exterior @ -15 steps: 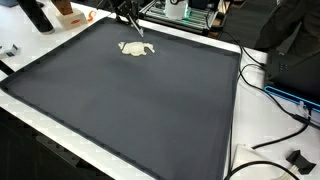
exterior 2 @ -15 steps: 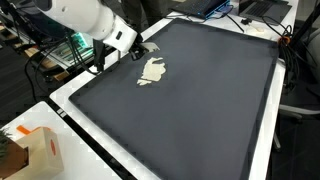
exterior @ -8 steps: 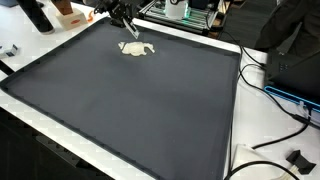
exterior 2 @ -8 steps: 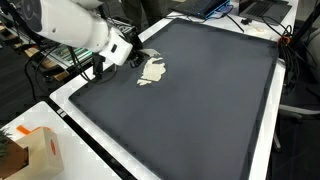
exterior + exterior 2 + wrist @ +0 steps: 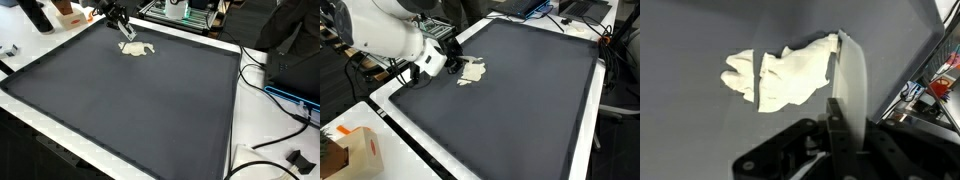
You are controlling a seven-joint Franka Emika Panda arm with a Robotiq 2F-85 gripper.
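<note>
A flattened piece of white dough (image 5: 136,48) lies on the dark mat near its far edge; it also shows in an exterior view (image 5: 473,71) and in the wrist view (image 5: 775,75). My gripper (image 5: 124,30) hangs just above the dough's edge, also visible in an exterior view (image 5: 451,63). In the wrist view the fingers (image 5: 839,108) are together, and they hold a pale flat blade. The dough rests on the mat.
The dark mat (image 5: 140,110) covers a white-rimmed table (image 5: 390,105). An orange and white box (image 5: 355,150) stands at one corner. Cables and black equipment (image 5: 290,70) lie beside the table, and a rack of gear (image 5: 185,12) stands behind it.
My gripper has shifted sideways over the dough's edge toward the table rim. The arm now hides more of the corner. The dough has stayed in place.
</note>
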